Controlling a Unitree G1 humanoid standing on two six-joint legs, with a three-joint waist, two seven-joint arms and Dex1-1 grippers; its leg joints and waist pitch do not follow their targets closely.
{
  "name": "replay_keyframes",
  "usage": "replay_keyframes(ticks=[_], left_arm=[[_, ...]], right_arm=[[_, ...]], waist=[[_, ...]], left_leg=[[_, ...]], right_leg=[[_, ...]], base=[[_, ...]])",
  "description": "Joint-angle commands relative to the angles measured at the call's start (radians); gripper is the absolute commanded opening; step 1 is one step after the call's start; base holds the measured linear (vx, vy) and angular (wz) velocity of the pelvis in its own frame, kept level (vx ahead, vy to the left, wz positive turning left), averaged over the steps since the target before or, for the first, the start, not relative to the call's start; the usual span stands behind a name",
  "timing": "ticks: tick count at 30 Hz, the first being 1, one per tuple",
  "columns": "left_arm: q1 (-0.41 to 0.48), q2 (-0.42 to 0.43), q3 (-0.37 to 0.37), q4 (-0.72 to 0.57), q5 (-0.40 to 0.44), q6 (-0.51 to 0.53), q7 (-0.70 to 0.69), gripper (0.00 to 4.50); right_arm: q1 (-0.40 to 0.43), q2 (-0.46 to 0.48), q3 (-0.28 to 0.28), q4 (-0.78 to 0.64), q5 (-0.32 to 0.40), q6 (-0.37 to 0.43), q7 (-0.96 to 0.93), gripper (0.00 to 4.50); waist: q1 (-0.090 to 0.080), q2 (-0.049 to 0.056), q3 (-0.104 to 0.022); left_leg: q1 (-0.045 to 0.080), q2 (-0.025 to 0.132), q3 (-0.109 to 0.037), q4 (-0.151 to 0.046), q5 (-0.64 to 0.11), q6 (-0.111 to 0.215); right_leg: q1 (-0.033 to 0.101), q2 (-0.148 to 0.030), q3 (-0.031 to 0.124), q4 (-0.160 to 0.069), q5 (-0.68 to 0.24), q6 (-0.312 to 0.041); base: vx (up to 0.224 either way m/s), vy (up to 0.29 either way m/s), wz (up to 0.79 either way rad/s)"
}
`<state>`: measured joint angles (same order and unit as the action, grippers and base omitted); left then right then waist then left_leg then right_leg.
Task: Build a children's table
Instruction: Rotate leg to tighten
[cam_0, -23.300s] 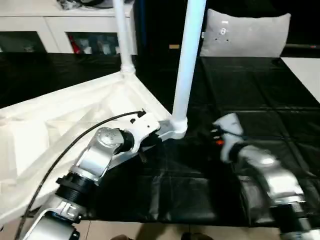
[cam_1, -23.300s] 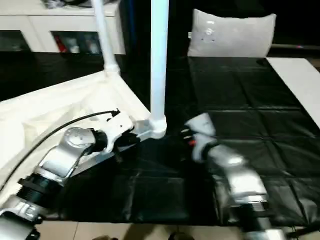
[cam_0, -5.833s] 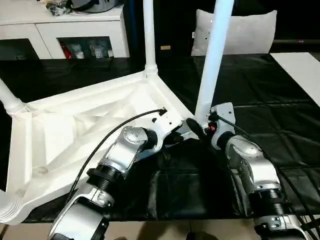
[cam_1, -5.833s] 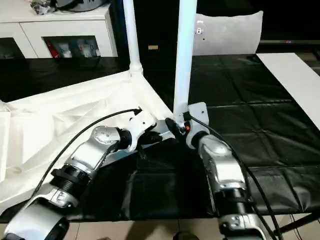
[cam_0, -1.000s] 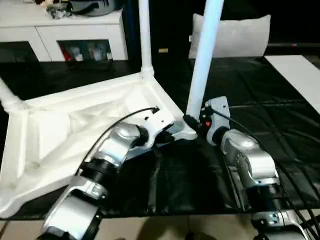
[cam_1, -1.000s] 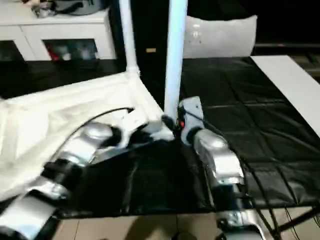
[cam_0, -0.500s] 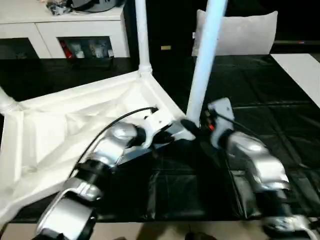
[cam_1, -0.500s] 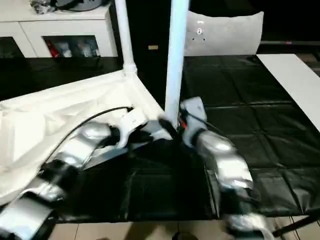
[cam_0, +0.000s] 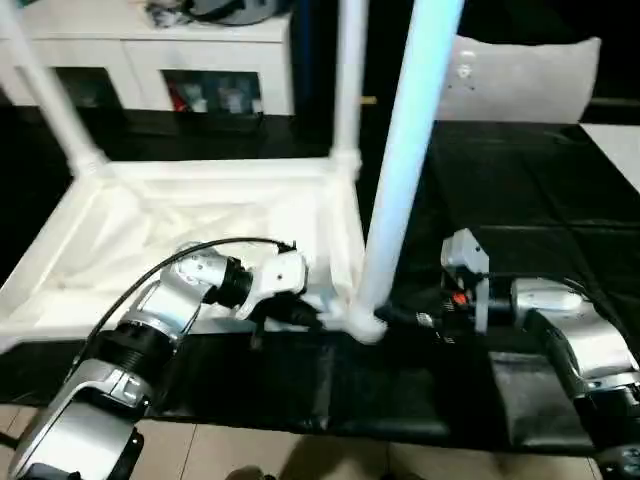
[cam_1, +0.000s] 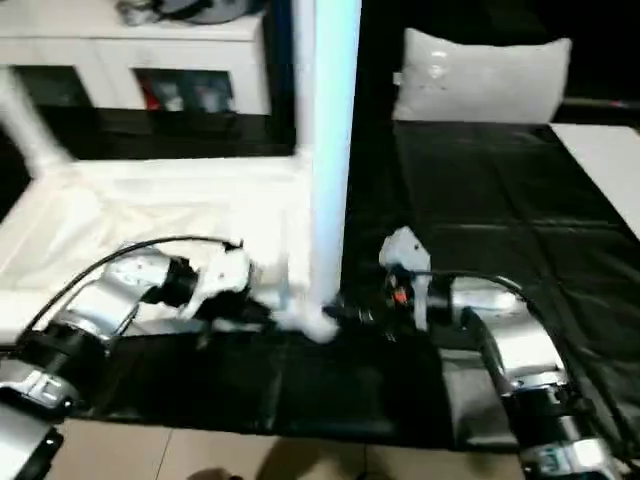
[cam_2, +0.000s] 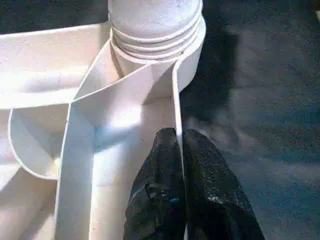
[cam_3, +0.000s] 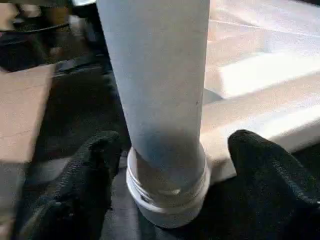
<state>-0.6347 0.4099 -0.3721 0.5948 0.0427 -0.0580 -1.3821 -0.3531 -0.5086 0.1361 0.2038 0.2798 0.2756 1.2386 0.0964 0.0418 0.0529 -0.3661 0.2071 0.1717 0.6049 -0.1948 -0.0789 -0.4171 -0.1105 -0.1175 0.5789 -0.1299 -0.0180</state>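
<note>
The left gripper (cam_2: 179, 150) is closed, its two black fingers pinched on the thin rim wall of the children's table (cam_0: 190, 215), just short of the near corner socket; the right gripper (cam_3: 170, 170) stands wide apart, one finger on each side of the base of the near leg (cam_0: 405, 160) without visibly pressing it, so it holds nothing that can be made out. The children's table lies upside down, ribbed underside up, on a black quilted covering (cam_0: 520, 200) that spreads over the supporting surface; the near leg stands upright in its corner socket, and two more legs rise from the far corners, all running off the upper edge of the head views. Beyond the black covering stands a white cabinet (cam_0: 200, 60) with dark glass doors and blurred odds and ends on top; a pale grey cushion (cam_0: 530, 80) sits to the right of it; a flat white board (cam_0: 615, 140) is cut off at the right edge. In front of the covering a strip of light floor (cam_0: 260, 455) shows; the right eye view is smeared, and the fourth corner of the children's table is cut off at the left edge of the head views.
</note>
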Motion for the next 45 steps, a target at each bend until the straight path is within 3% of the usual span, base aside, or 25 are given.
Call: replay_keyframes(ticks=[1,16,22,24,29,30,32,36,39,42,44,45], left_arm=[[-0.036,-0.004,-0.025,-0.022,-0.009,-0.043,-0.048,0.0],[-0.05,-0.007,-0.044,0.004,0.0,-0.105,-0.092,0.0],[-0.063,-0.029,-0.015,0.042,0.001,-0.063,-0.019,0.0],[-0.069,-0.051,0.005,0.042,-0.001,0.001,0.04,0.0],[-0.07,-0.097,0.033,0.009,0.007,0.122,0.164,0.0],[-0.074,-0.13,0.04,0.0,0.019,0.17,0.232,0.0],[-0.075,-0.159,0.048,-0.006,0.024,0.208,0.285,0.0],[-0.079,-0.237,0.07,-0.02,0.044,0.304,0.443,0.0],[-0.081,-0.297,0.083,-0.03,0.073,0.35,0.568,0.0],[-0.09,-0.323,0.089,-0.032,0.076,0.354,0.606,0.0],[-0.091,-0.315,0.083,-0.034,0.078,0.341,0.597,0.0],[-0.09,-0.313,0.082,-0.035,0.078,0.339,0.593,0.0]], right_arm=[[-0.015,-0.013,0.013,0.002,0.017,0.0,0.039,3.44],[-0.03,0.004,0.038,0.015,0.058,0.033,0.127,2.03],[0.0,0.015,0.027,-0.03,0.088,0.077,0.1,1.93],[0.014,0.057,0.001,-0.064,0.102,0.135,0.003,1.93],[0.007,0.157,-0.019,-0.059,0.009,0.152,-0.254,1.93],[-0.008,0.21,-0.031,-0.043,-0.03,0.179,-0.377,1.93],[-0.019,0.251,-0.044,-0.032,-0.051,0.187,-0.461,1.93],[-0.05,0.341,-0.074,-0.01,-0.101,0.238,-0.669,1.92],[-0.075,0.416,-0.101,0.016,-0.109,0.229,-0.798,1.92],[-0.082,0.439,-0.091,0.035,-0.146,0.174,-0.825,1.92],[-0.08,0.454,-0.115,0.028,-0.122,0.154,-0.824,2.47],[-0.079,0.453,-0.117,0.027,-0.12,0.154,-0.823,2.47]], waist=[[-0.003,-0.018,-0.078],[0.003,-0.022,-0.079],[0.006,-0.02,-0.078],[0.008,-0.019,-0.076],[-0.007,-0.018,-0.072],[-0.024,-0.016,-0.069],[-0.041,-0.02,-0.071],[-0.064,-0.019,-0.074],[-0.065,-0.017,-0.076],[-0.06,-0.02,-0.08],[-0.06,-0.019,-0.083],[-0.06,-0.018,-0.083]], left_leg=[[0.01,0.024,0.006,-0.071,-0.186,0.082],[0.004,0.022,0.004,-0.071,-0.169,0.071],[0.008,0.021,0.005,-0.071,-0.176,0.067],[0.009,0.022,0.005,-0.072,-0.18,0.057],[0.008,0.013,0.0,-0.076,-0.216,0.024],[0.0,0.011,-0.005,-0.079,-0.227,0.01],[0.001,0.005,-0.006,-0.077,-0.238,0.005],[-0.003,0.001,-0.004,-0.071,-0.207,0.027],[0.0,0.002,-0.001,-0.07,-0.189,0.04],[-0.005,0.004,-0.001,-0.07,-0.152,0.056],[-0.007,0.005,-0.001,-0.069,-0.131,0.066],[-0.006,0.005,0.0,-0.069,-0.127,0.071]], right_leg=[[0.06,-0.038,0.048,-0.057,-0.318,-0.191],[0.064,-0.039,0.047,-0.056,-0.334,-0.178],[0.063,-0.039,0.046,-0.061,-0.349,-0.173],[0.062,-0.038,0.047,-0.063,-0.364,-0.167],[0.061,-0.04,0.039,-0.079,-0.479,-0.112],[0.064,-0.037,0.033,-0.079,-0.502,-0.097],[0.064,-0.038,0.029,-0.088,-0.531,-0.077],[0.063,-0.033,0.029,-0.088,-0.493,-0.09],[0.059,-0.032,0.032,-0.087,-0.463,-0.102],[0.063,-0.032,0.035,-0.077,-0.385,-0.122],[0.067,-0.032,0.037,-0.069,-0.33,-0.138],[0.067,-0.031,0.038,-0.067,-0.315,-0.144]], base=[[0.0,0.0,0.0],[0.0,0.0,0.0],[0.0,0.0,0.0],[0.0,0.0,0.0],[0.0,0.0,0.0],[0.0,0.0,0.0],[0.0,0.0,0.0],[0.0,0.0,0.0],[0.0,0.0,0.0],[0.0,0.0,0.0],[0.0,0.0,0.0],[0.0,0.0,0.0]])
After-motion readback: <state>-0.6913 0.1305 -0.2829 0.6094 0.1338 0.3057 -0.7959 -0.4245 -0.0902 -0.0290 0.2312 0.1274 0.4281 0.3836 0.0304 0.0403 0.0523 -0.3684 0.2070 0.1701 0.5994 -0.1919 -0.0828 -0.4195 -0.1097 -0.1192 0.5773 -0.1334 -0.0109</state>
